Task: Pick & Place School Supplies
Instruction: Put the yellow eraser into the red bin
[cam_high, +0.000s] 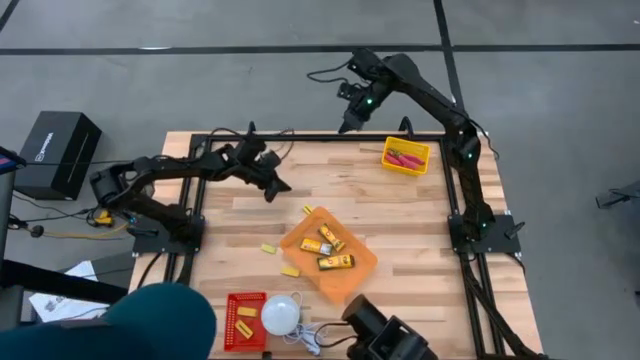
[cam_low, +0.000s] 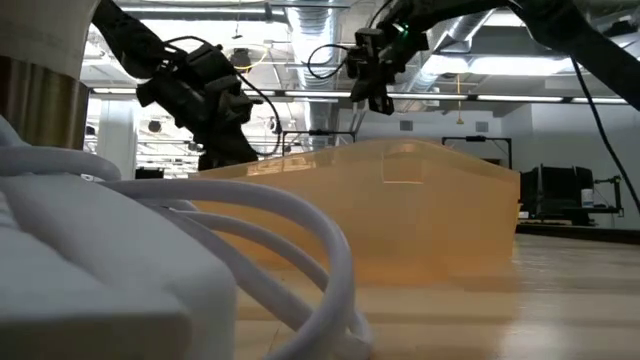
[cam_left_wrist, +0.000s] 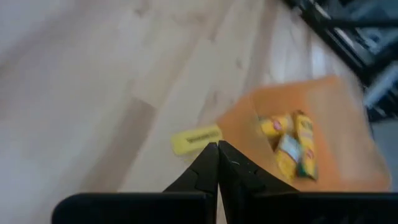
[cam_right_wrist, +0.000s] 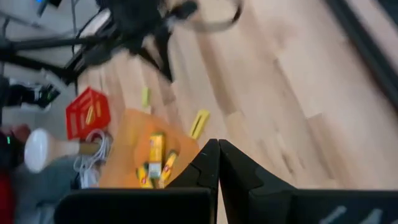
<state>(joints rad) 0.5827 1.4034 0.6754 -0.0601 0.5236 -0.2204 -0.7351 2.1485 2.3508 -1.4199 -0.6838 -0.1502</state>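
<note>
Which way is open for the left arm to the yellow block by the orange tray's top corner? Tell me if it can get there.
Probably yes. The left gripper, jaws shut, hangs above bare wood near the yellow block; nothing lies between. The orange tray sits just beyond it.

Grey floor (cam_high: 200, 80) with dark seams; ceiling ducts (cam_low: 470, 30), strip lights overhead.

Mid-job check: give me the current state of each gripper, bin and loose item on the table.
Left gripper: shut, empty, above bare wood.
Right gripper: shut, empty, at the table's far edge.
Orange tray: holds three yellow packets.
Yellow bin: holds a few long red items.
Red bin: holds small yellow blocks.
Loose yellow blocks: lying on the wood.
</note>
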